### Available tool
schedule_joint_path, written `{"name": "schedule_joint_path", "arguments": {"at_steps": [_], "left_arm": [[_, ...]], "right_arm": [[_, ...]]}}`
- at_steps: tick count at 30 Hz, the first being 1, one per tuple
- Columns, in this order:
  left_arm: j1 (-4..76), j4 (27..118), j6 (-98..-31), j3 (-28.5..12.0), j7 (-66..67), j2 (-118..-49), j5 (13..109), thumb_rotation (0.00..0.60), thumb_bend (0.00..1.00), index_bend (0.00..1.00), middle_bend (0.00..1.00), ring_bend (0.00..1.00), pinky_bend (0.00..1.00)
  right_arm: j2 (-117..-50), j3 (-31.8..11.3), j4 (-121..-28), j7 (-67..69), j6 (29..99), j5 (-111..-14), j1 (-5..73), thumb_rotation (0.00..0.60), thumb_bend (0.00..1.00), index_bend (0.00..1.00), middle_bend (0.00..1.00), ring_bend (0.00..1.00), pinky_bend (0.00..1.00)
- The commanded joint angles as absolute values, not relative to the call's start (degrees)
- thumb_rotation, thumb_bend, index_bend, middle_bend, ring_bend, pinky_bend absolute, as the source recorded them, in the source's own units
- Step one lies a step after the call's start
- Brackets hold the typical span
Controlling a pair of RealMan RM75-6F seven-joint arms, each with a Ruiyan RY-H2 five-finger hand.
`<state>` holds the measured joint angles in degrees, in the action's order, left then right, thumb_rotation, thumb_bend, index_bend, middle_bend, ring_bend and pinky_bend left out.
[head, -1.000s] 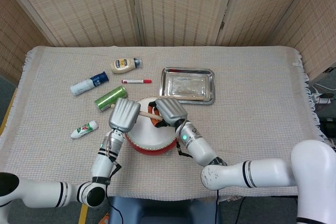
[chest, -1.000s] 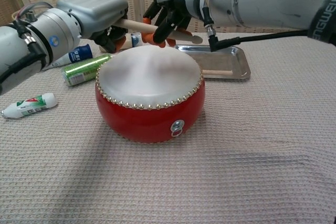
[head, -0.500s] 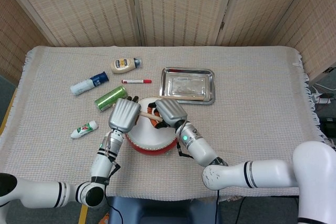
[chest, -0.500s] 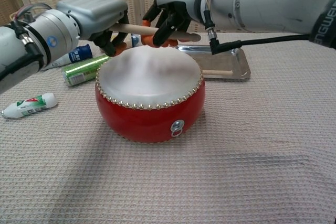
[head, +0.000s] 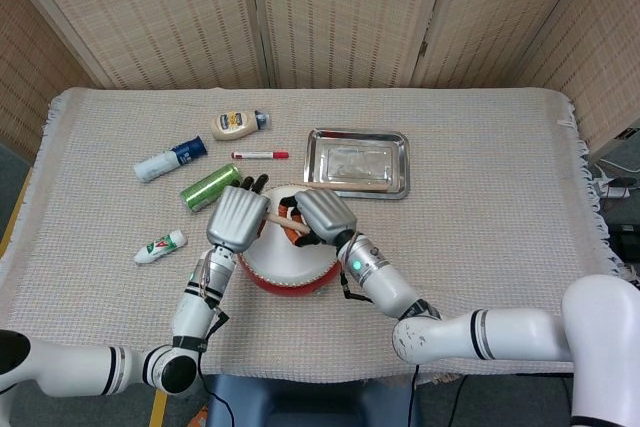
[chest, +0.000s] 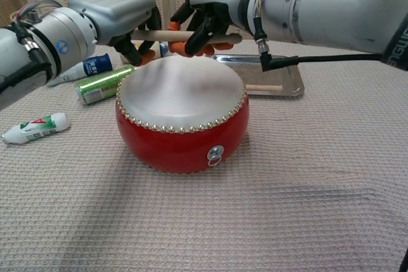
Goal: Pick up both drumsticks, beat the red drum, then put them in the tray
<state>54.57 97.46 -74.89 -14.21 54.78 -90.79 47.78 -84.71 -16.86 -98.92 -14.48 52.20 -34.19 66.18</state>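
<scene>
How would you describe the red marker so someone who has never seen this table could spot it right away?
Start at the steel tray near the table's far middle and look just to its left. The red marker lies there on the cloth, below the mayonnaise bottle. It is the thinnest item in that cluster, a slim red-and-white pen among bottles and a can.

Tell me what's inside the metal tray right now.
One wooden drumstick lies along the near edge of the tray; the rest shows bare metal. In the chest view, the right hand covers the tray's far left corner.

Lab-type setup: cloth-covered table (head: 480, 147), woven screens (head: 340, 12) behind.
</scene>
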Motion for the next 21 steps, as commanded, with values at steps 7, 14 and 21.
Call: {"name": "schedule_joint_path", "arguments": {"at_steps": [7, 14, 21], "left_arm": [[53.9, 97.5, -74.5, -14.8, 53.8, -89.5, 46.8, 0.6, 0.45, 0.0, 0.17, 0.23, 0.41], [53.2, 97.7, -74.6, -15.1, 52.3, -87.9, 46.9, 0.6, 0.43, 0.0, 0.14, 0.21, 0.39], [52.7, 97.7, -74.5, -15.2, 51.6, -86.9, 46.8, 0.6, 0.43, 0.0, 0.14, 0.21, 0.38]], "right_arm": [[-84.4, -16.8, -96.9, -8.0, 50.5, -44.5, 62.0, 0.6, 1.0, 0.93, 0.79, 0.76, 0.91], [-83.5, -16.6, -96.3, -3.9, 50.1, -51.2, 59.3, 0.6, 1.0, 0.93, 0.79, 0.76, 0.91], [-82.4, -16.5, -96.1, -2.0, 49.6, -53.8, 58.0, 0.6, 1.0, 0.93, 0.79, 0.76, 0.91]]}}
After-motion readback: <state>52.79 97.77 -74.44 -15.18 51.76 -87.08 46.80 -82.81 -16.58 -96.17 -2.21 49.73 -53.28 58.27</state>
